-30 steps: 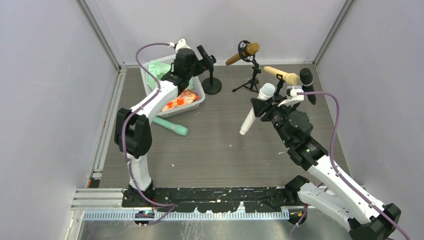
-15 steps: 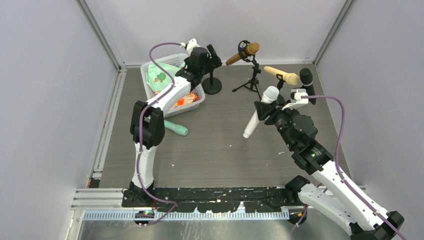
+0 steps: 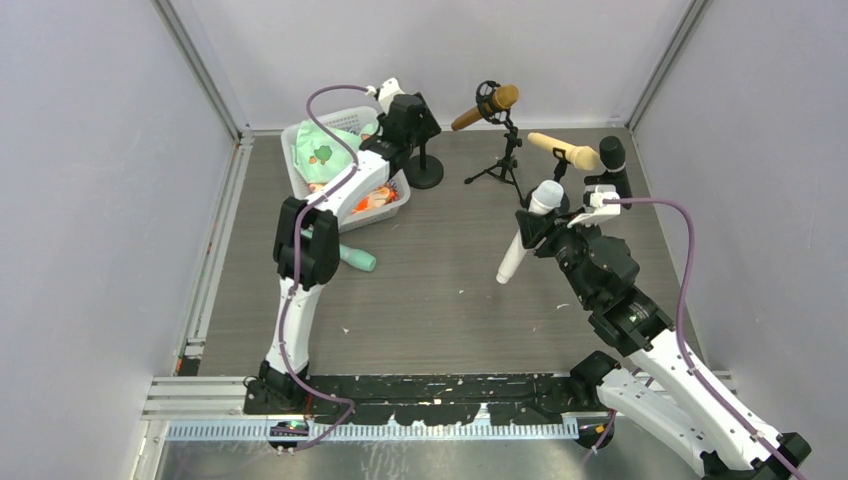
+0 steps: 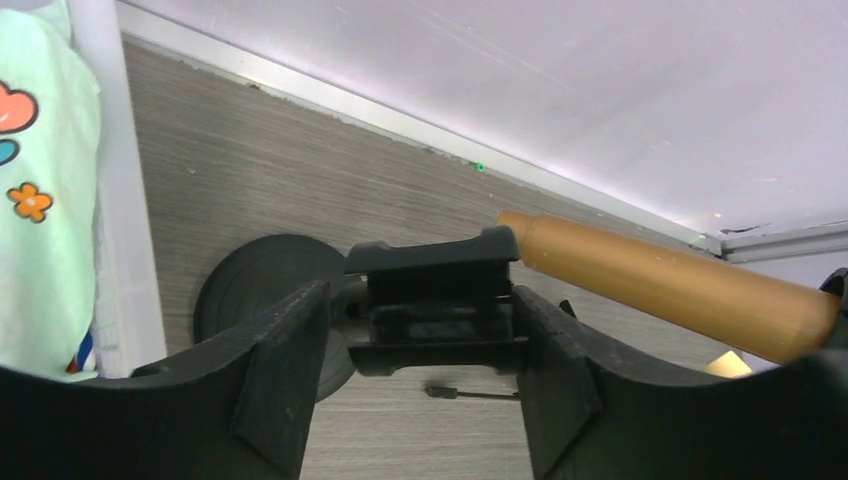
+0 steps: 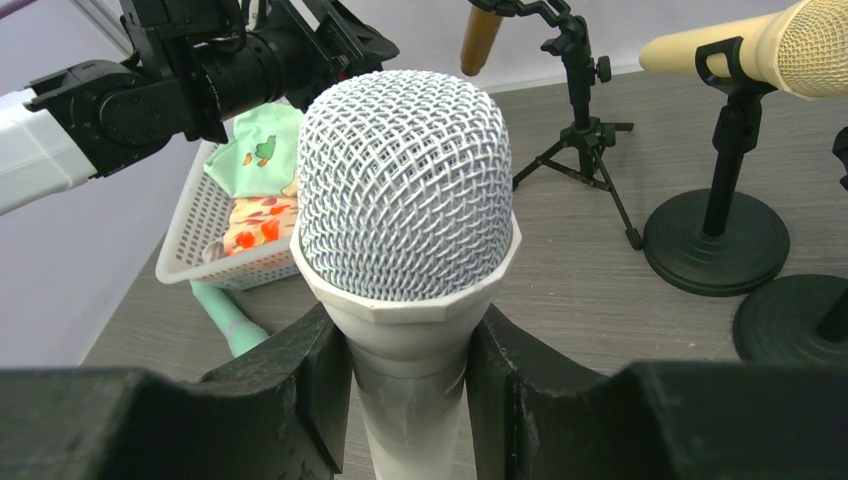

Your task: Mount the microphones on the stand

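My right gripper [image 3: 531, 224] [image 5: 408, 340] is shut on the white microphone [image 3: 524, 240] [image 5: 405, 180] just below its mesh head, holding it tilted above the table. My left gripper [image 3: 421, 112] [image 4: 420, 330] straddles the empty black clip [image 4: 435, 290] of the round-base stand [image 3: 424, 176]. Its right finger touches the clip and a thin gap shows at the left finger. The brown microphone [image 3: 486, 104] [image 4: 670, 285] sits on the tripod stand [image 3: 503, 160]. The cream microphone [image 3: 566, 151] [image 5: 760, 45] and the black one [image 3: 614, 162] sit in stands at the right. The mint green microphone [image 3: 350, 258] [image 5: 225, 315] lies on the table.
A white basket [image 3: 296, 150] [image 5: 195, 235] with patterned cloths stands at the back left, beside my left arm. Round stand bases [image 5: 715, 240] sit close to the right of the held microphone. Grey walls close the table in on three sides.
My left arm has swung right from the basket to the round-base stand, and its jaws have narrowed around the clip. My right arm has carried the white microphone a little to the right.
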Motion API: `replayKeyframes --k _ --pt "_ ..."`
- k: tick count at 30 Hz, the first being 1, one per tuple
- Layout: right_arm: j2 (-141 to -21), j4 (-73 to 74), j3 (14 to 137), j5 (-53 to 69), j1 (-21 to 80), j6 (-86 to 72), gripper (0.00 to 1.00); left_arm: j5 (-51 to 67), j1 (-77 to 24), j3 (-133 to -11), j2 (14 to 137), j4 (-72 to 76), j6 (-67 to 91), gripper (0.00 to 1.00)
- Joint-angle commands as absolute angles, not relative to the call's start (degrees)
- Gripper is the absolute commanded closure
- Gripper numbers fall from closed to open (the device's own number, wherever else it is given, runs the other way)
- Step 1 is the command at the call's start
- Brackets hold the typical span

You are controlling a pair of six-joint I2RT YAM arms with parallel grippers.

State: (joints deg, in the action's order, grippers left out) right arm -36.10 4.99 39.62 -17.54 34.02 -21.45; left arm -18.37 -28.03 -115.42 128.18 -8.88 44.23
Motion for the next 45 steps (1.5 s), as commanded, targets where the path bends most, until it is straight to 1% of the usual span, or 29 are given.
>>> replayKeyframes --k 1,5,9,11,15,20,31,42,45 --pt "-35.19 4.15 40.45 -18.50 34.02 -20.40 0.99 -20.14 -28.38 -118.62 128.72 -8.14 42.19 0.39" --pt "-34.54 5.81 41.03 -18.82 34.04 -19.96 0.99 -19.50 -28.71 -118.14 128.31 -7.59 40.61 0.50" --pt "-33.70 6.76 41.04 -19.50 34.09 -19.36 0.99 -17.90 -29.49 -113.84 125.00 -5.96 39.36 0.67" --pt "-33.33 7.59 41.17 -19.95 34.07 -18.98 0.99 -17.63 -30.59 -108.52 121.35 -3.48 38.70 0.71" --pt "-32.82 8.65 41.17 -20.86 34.01 -18.31 0.99 -20.67 -34.27 -98.30 112.56 -0.28 36.04 0.76" --pt "-32.60 9.22 41.04 -21.12 34.01 -18.11 0.99 -20.29 -36.62 -89.62 104.40 -0.26 38.03 0.79" --pt "-32.83 9.75 40.65 -20.02 34.01 -18.57 0.99 -20.33 -41.86 -78.12 91.07 -6.02 40.50 0.83" --pt "-33.75 3.61 38.74 -18.96 34.02 -19.42 0.99 -20.07 -49.63 -66.02 79.52 -5.84 45.96 0.82" --pt "-34.22 1.89 38.25 -17.82 34.02 -20.05 0.99 -20.28 -51.28 -63.68 78.81 -3.18 43.08 0.78"
